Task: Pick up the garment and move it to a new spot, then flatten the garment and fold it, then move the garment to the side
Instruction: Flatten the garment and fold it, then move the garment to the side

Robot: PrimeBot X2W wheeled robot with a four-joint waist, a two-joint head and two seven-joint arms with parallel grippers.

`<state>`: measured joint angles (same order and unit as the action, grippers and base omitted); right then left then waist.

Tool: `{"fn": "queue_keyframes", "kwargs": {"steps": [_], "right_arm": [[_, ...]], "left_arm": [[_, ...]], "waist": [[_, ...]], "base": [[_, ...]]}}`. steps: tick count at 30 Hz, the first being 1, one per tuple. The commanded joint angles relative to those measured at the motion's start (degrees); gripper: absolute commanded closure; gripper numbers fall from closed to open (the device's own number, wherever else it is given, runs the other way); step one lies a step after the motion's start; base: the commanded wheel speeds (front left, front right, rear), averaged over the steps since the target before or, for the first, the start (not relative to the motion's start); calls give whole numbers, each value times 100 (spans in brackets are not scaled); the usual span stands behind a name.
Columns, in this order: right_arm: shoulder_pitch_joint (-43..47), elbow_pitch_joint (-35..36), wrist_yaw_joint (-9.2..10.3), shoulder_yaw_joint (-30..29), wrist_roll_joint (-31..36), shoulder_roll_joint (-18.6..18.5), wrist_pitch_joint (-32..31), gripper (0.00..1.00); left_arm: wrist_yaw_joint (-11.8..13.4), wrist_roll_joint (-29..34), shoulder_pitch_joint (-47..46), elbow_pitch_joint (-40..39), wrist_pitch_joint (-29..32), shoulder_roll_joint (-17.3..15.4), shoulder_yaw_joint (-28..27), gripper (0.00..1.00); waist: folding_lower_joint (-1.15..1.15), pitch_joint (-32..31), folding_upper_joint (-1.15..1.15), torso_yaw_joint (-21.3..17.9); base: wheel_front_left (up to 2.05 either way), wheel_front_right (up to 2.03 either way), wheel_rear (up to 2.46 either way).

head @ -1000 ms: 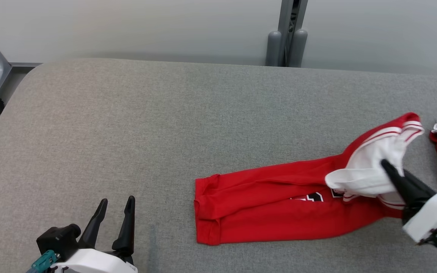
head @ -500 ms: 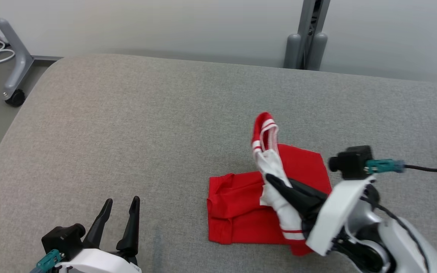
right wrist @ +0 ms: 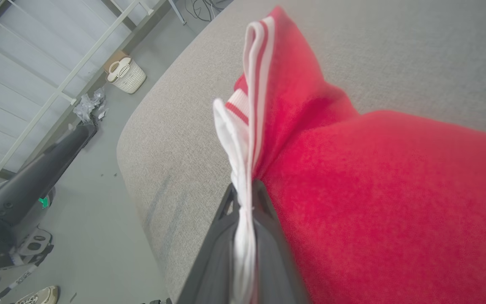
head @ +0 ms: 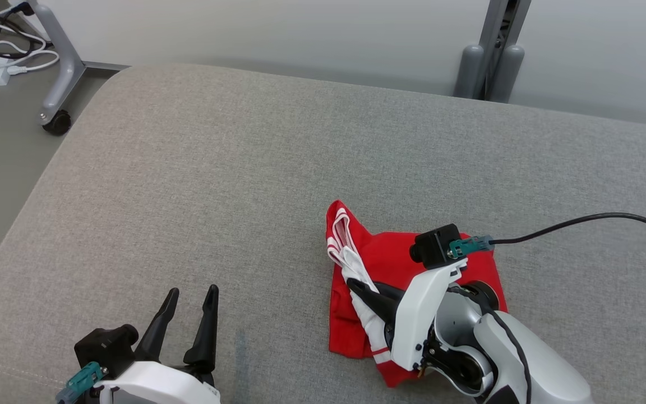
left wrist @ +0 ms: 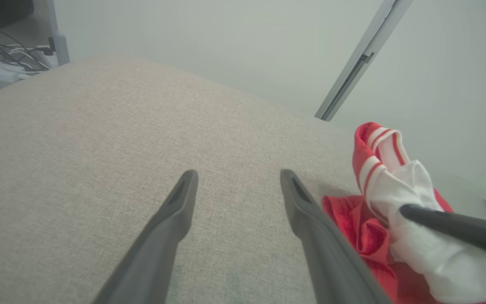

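Right now the right fingers (head: 376, 300) are pinching fully shut on the white, red-striped band (head: 351, 261) of the red garment (head: 396, 258), with the cloth squeezed flat between the two tips. Just past those tips the band is standing up in a narrow folded peak. The rest of the garment is lying bunched on the gray tabletop (head: 216, 168) beneath and behind these fingers, partly hidden under the wrist.

In the right wrist view the band (right wrist: 236, 139) is running down between the right fingers (right wrist: 274, 245), and the red body (right wrist: 373, 190) is spreading out to their right.

The left fingers (head: 205, 325) are spreading wide apart and gripping nothing, pointing out over bare tabletop. The garment is lying off to their right, near but apart from them. In the left wrist view the left fingers (left wrist: 306, 219) are framing bare gray fabric, while the garment (left wrist: 352, 219) and its striped band (left wrist: 395, 185) are sitting beside the right-hand finger, with a dark right finger (left wrist: 449, 223) pressing on the white cloth.

A black cable (head: 581, 220) is arcing away behind the right fingers. Far beyond the left fingers a wheeled stand (head: 59, 78) is standing on the floor.
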<state>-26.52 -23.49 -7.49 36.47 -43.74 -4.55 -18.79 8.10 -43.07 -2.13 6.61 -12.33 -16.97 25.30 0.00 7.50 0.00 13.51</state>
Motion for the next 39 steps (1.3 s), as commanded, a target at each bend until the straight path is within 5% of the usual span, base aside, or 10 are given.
{"fn": "queue_keyframes", "kwargs": {"steps": [1,2,4,11,27,39], "right_arm": [[-101,-186,0,28,-8,19,81,85],[-158,-316,0,62,-33,45,122,69],[-275,-504,0,102,-86,89,239,0],[-607,-482,0,-53,-411,116,730,0],[423,503,0,-1509,-494,-1377,1052,0],[1362,710,0,-1745,-288,-1324,831,0]], "left_arm": [[-37,-30,-101,30,-31,4,-6,0],[-45,-33,-103,43,-40,6,-6,0],[-51,-40,-107,64,-54,14,-9,0],[-42,-25,-115,99,-88,50,-1,0],[48,36,-112,-23,-49,40,84,0],[121,71,-199,-151,-1,1,97,0]], "waist": [[0,8,0,22],[0,11,0,30],[0,14,0,36],[0,1,0,-84],[0,-97,0,-666],[0,-115,0,-837]], "base": [[0,0,0],[0,0,0],[0,0,0],[0,0,0],[0,0,0],[0,0,0]]}}
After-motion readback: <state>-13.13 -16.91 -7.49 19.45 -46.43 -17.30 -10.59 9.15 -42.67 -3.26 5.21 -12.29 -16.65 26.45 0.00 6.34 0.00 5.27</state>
